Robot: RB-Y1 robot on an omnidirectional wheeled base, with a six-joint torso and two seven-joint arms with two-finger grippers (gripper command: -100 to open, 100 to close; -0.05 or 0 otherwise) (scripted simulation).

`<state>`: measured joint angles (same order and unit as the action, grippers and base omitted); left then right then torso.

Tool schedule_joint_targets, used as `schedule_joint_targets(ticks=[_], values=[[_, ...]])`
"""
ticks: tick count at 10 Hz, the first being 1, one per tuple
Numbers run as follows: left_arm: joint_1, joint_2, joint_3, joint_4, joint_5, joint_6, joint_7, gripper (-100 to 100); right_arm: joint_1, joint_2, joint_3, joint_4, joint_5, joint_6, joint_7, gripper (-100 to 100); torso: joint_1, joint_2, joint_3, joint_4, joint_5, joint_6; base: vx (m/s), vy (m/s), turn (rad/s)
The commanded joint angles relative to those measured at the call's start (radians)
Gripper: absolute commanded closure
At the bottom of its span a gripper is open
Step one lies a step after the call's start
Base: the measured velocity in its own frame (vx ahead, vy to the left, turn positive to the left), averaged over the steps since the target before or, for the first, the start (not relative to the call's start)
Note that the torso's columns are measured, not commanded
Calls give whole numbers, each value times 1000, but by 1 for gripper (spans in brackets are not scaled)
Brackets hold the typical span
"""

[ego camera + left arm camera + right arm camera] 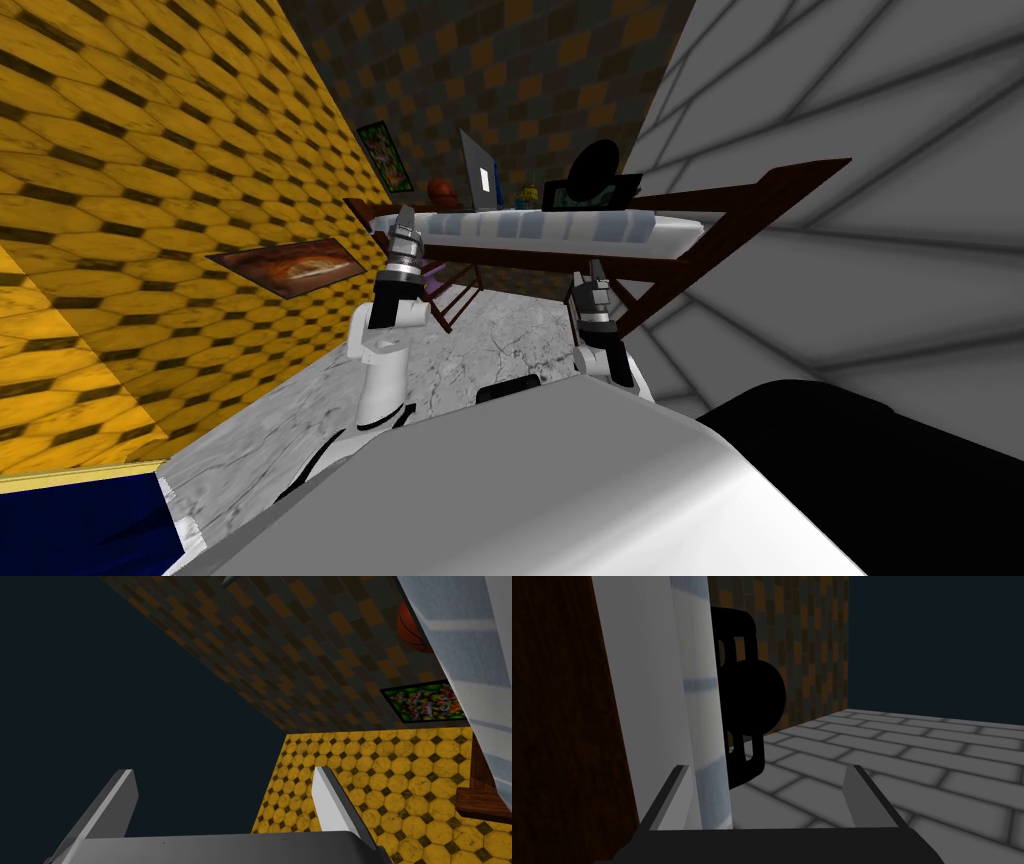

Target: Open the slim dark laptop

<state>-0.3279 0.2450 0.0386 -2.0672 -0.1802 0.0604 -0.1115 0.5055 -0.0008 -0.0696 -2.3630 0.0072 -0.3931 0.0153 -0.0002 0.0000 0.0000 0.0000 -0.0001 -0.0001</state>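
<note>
grey laptop [480,172] upright in head view; left wrist sees basketball [414,626].

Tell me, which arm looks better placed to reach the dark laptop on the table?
Right, probably. The right end effector, open, sits at the table edge nearest the dark laptop. The left end effector, also open, is at the table's far end, near the basketball.

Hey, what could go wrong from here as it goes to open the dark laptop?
The right claw is open right beside the tablecloth edge; rising, it may snag and drag it. The black round object just beyond could get knocked. The basketball might then roll.
</note>
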Motion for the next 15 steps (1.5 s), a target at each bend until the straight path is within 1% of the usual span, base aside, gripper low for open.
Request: schedule_joint_targets(ticks=[1,2,3,4,5,6,7,8,9,11,12,13,14,15], values=[[-72,6,9,41,-22,61,-5,-100,0,0,0,0,0,0,0,0,0,0,0,0,0,0,-17,-9,-53],[-104,6,9,41,-22,77,-5,-100,0,0,0,0,0,0,0,0,0,0,0,0,0,0,-20,-8,-36],[-118,6,9,41,-22,77,-5,-100,0,0,0,0,0,0,0,0,0,0,0,0,0,0,-8,-4,3],[-157,14,19,81,-37,122,-9,-100,0,0,0,0,0,0,0,0,0,0,0,0,0,0,-10,-12,-52],[-188,14,19,81,-37,140,-9,-100,0,0,0,0,0,0,0,0,0,0,0,0,0,0,-13,-8,-46],[-203,14,19,81,-37,140,-9,-100,0,0,0,0,0,0,0,0,0,0,0,0,0,0,-6,-1,-3],[-241,23,29,123,-52,183,-15,-100,0,0,0,0,0,0,0,0,1,0,0,0,0,0,-7,-6,-85],[-276,23,29,123,-52,203,-15,-100,0,0,0,0,0,0,0,0,0,0,0,0,0,0,-7,-5,-40],[-312,32,39,168,-65,234,-22,-100,0,0,0,0,0,0,0,0,0,0,0,0,0,0,-4,-9,-76],[-374,32,39,168,-65,268,-22,-100,0,0,0,0,0,0,0,0,0,0,0,0,0,0,-1,-3,-21],[-410,41,49,214,-77,305,-30,-100,0,0,0,0,0,0,0,0,0,0,0,0,0,0,4,-4,-105],[-444,41,49,214,-77,330,-30,-100,0,0,0,0,0,0,0,0,0,0,0,0,0,0,3,-1,-49],[-458,41,49,214,-77,332,-30,-100,0,0,0,0,0,0,0,0,0,0,0,0,0,0,3,0,14],[-496,51,59,262,-87,376,-40,-100,0,0,0,0,0,0,0,0,0,0,0,0,0,0,9,-5,-117]])
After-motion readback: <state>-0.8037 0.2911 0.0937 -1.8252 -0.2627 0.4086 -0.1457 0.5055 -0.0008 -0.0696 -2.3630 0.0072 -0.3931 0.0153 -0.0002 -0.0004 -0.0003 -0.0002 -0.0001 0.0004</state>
